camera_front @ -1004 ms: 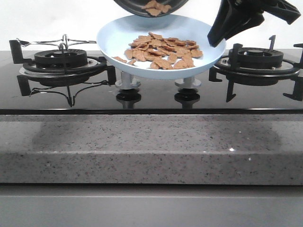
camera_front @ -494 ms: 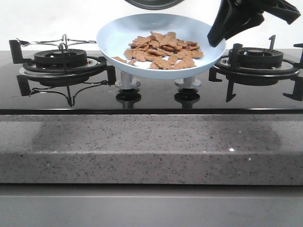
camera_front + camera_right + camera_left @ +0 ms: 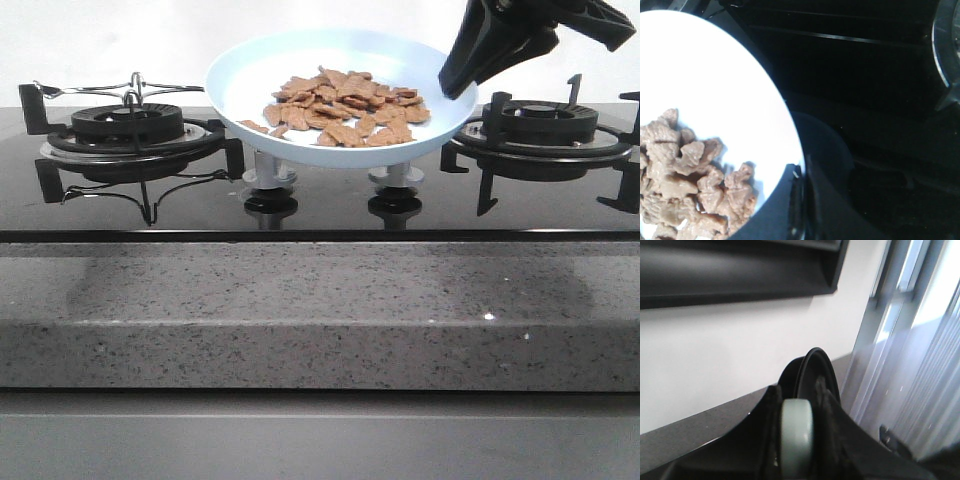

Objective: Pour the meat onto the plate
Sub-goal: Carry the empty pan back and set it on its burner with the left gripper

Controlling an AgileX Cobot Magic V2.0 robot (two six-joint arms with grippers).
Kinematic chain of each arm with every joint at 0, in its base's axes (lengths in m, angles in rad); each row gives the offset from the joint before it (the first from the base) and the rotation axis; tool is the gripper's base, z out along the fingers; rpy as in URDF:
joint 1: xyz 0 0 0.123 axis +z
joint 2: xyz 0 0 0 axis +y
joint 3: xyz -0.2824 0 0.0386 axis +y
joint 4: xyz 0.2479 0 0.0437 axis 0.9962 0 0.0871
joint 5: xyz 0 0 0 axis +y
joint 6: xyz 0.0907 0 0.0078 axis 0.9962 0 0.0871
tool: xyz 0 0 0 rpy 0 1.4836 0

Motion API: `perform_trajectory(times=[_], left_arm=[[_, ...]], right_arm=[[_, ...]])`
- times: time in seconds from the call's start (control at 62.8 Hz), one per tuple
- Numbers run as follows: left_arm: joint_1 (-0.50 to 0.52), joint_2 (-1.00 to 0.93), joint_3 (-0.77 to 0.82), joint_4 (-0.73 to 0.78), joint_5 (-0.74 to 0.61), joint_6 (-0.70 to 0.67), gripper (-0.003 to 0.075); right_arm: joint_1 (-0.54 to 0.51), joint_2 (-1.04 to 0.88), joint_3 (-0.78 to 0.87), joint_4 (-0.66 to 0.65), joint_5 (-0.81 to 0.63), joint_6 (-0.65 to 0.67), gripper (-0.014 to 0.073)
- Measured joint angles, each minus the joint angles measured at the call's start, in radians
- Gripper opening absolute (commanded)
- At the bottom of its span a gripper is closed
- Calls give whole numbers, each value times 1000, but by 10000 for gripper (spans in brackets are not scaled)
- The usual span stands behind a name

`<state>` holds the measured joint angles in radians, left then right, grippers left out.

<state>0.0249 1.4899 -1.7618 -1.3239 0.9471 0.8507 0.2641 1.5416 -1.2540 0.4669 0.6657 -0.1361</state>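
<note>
Frying pan [image 3: 812,385] gone from above stove [image 3: 320,205].

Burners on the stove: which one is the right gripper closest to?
The right-hand burner. The right gripper grips the plate rim just beside it, while the left-hand burner sits past the plate's far edge.

Bright, even front view — wrist views blurred, plate [image 3: 715,100] overexposed.
</note>
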Motion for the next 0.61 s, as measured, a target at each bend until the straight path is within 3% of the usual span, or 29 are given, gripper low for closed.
perform_trajectory(times=[0.08,0.255,0.606], left_arm=[[138,24,-4,-95,49,-120,-20],[319,132,-4,-118,146,-303,-20],[367,383,-4,-121,214,-408,-20]], right_arm=[[0,0,0,0,0,0,-59],[0,0,0,0,0,0,-59],[0,0,0,0,0,-1,-59]])
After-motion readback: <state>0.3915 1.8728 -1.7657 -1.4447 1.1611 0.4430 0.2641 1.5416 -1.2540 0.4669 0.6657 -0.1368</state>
